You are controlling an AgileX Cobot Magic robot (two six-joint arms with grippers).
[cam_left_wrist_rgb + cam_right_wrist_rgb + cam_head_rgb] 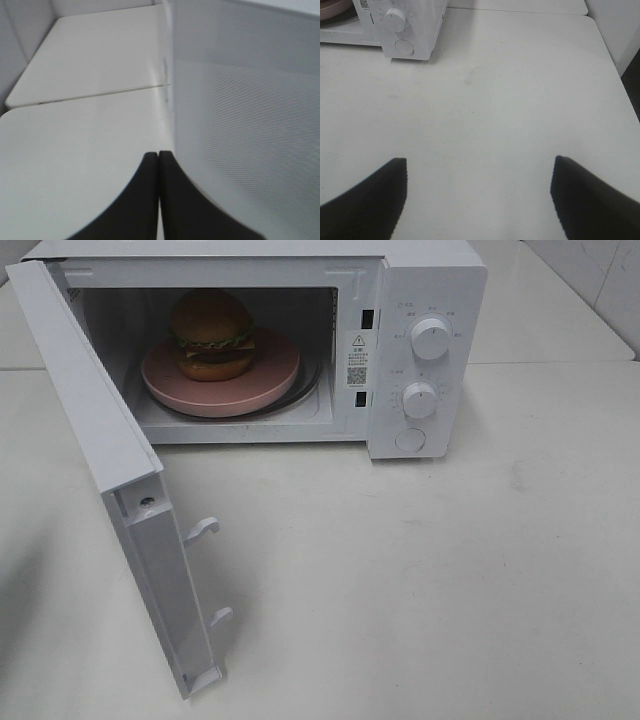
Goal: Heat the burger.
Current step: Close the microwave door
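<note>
The burger [212,335], with brown buns, lettuce and cheese, sits on a round pink plate [255,390] inside the open white microwave [425,280]. The microwave door [100,460] swings out toward the front left. Neither gripper shows in the high view. In the left wrist view my left gripper [158,156] is shut with nothing between its fingers, its tips close beside the door's outer face [245,125]. In the right wrist view my right gripper [479,162] stands wide open and empty above the bare table, with the microwave's control panel [402,30] far off from it.
Two white knobs [430,338] and a round button [410,440] sit on the microwave's right panel. Two door latch hooks [205,528] stick out from the door's inner edge. The white table [420,580] runs to a seam and a further table behind.
</note>
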